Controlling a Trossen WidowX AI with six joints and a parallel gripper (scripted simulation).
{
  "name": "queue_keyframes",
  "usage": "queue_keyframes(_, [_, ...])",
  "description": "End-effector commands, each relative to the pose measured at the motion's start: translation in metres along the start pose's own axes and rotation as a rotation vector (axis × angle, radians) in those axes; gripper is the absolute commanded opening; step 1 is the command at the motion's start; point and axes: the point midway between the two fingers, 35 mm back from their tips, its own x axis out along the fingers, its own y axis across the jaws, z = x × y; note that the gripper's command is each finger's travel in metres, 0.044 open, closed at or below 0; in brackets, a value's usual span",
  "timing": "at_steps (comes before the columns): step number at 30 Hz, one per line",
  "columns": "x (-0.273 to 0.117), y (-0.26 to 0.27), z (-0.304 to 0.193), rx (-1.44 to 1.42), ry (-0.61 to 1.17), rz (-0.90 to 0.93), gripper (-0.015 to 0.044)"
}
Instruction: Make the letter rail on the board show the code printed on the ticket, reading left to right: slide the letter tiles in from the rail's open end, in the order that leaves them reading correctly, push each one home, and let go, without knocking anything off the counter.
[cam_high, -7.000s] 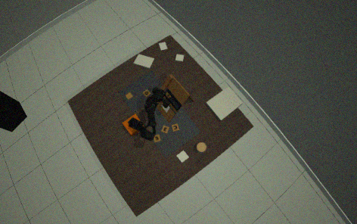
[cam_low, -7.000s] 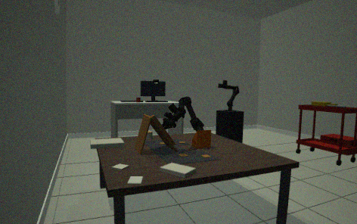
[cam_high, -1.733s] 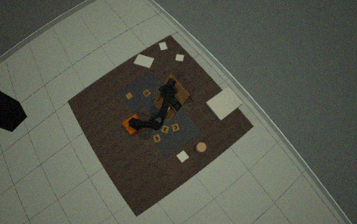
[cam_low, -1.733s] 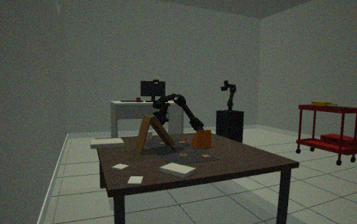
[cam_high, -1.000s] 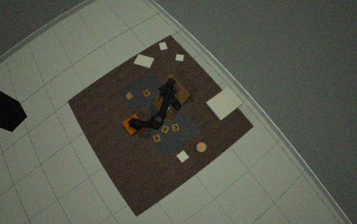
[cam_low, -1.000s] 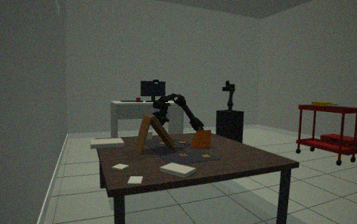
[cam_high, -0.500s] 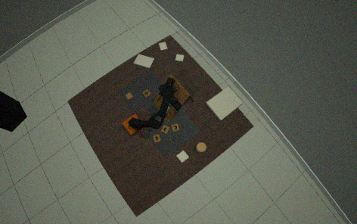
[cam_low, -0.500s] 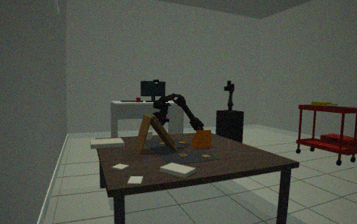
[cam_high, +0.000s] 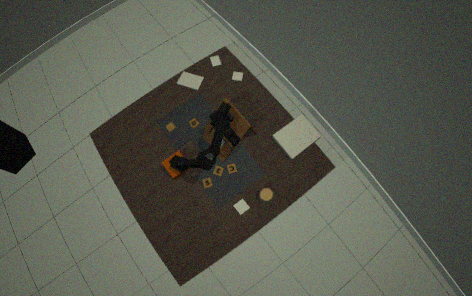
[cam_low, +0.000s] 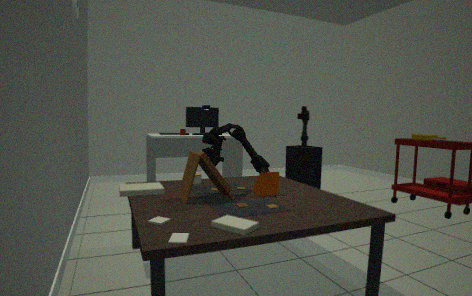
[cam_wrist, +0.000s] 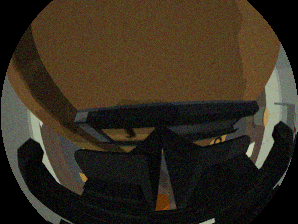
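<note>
My gripper is shut and empty, its fingertips together close to the leaning wooden board. The dark rail crosses the board just beyond the tips. A yellowish tile with a dark mark shows at the rail, right of the fingertips. Loose letter tiles lie flat on the mat: one tile and another on one side of the arm, and three tiles on the other. Their letters are too blurred to read. I cannot make out the ticket's code.
An orange block stands by the arm's lower end. A white slab lies at the counter's edge. A smaller white block, white cards and a round tan object are farther out.
</note>
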Motion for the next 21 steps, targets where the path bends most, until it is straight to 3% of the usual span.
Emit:
queue_keyframes(1, [-0.001, 0.001, 0.0, 0.003, -0.001, 0.004, 0.0])
queue_keyframes(21, [-0.022, 0.0, -0.02, 0.002, 0.001, 0.005, 0.0])
